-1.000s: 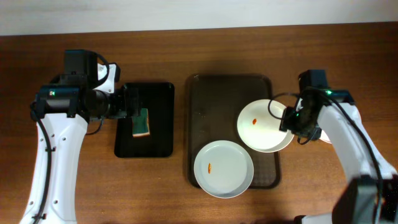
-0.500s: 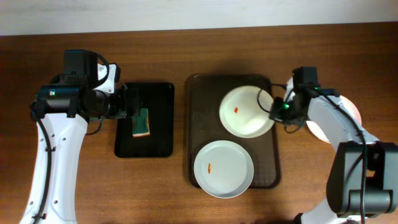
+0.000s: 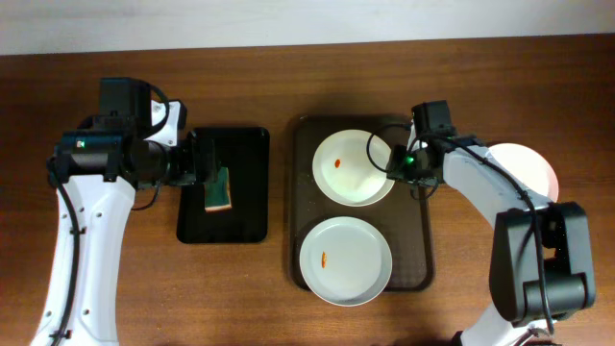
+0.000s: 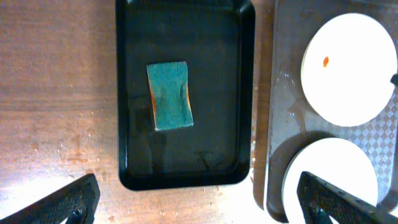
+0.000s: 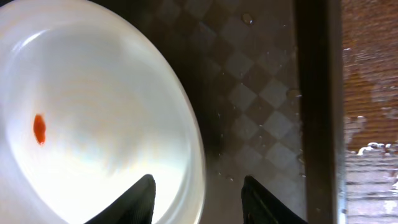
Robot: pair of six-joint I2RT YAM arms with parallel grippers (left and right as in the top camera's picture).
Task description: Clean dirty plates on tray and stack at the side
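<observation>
Right gripper (image 5: pixel 198 186) is straddling the right rim of the far plate (image 3: pixel 351 173), jaws partly spread, not pinching. That plate and the near plate (image 3: pixel 346 259) are lying smeared on the tray (image 3: pixel 306 207). Left gripper (image 4: pixel 199 196) is hovering fully spread above the sponge (image 4: pixel 170 95). Judged: wiping is pending, and the sponge needs grasping next.

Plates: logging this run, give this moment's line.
left tool open by sponge | right tool open astride far plate rim | near plate also on tray, both smeared | third plate off tray
</observation>
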